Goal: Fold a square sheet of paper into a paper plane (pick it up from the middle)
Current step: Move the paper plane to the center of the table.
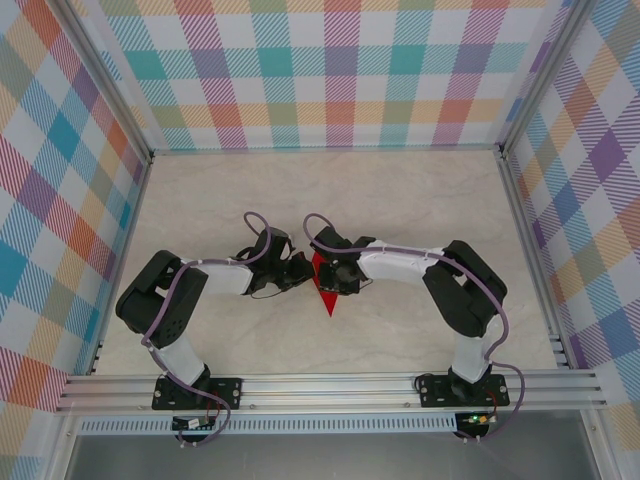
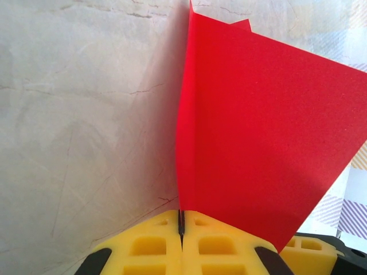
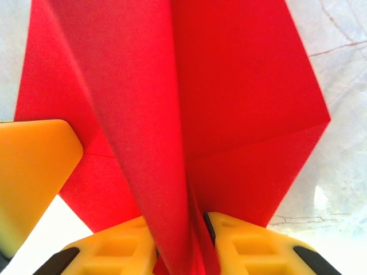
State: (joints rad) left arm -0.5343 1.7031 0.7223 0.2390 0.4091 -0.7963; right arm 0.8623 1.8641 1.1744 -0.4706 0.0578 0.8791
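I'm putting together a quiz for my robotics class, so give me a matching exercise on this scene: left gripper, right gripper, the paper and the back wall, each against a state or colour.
Column one:
1. left gripper
2. right gripper
3. sheet of paper
4. back wall

Column two:
A. pastel plaid
B. bright red, creased
C. fingers nearly touching, pinching thin paper
D. fingers set apart around a thicker fold

Pairs: 1-C, 2-D, 3-B, 4-A

- In the top view, the paper plane shows little beyond its near tip. The rest is hidden where the left gripper and right gripper meet.
- In the right wrist view, the paper runs off the top edge, and a blurred yellow pad is cut off at the left.
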